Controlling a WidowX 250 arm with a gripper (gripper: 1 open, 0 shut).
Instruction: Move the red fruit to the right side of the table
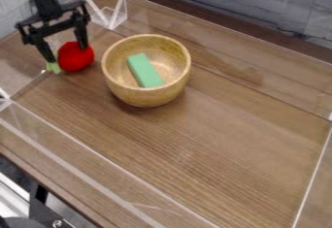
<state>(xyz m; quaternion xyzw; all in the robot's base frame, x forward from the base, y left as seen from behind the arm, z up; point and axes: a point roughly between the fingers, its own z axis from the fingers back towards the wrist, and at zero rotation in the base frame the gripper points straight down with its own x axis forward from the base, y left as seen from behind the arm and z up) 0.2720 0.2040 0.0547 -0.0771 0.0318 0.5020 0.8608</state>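
Lining up the grab, fruit not yet held.

I have the claw [53,40] spread wide at far left, fingers seemingly straddling the fruit [77,56] beside the bowl [147,71]. Next I must close, lift, and carry across the table [220,154] to its right side.

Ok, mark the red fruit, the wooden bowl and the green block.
red fruit [78,57]: camera view, on its red body.
wooden bowl [178,80]: camera view, on its right outer wall.
green block [143,71]: camera view, on its flat top face.
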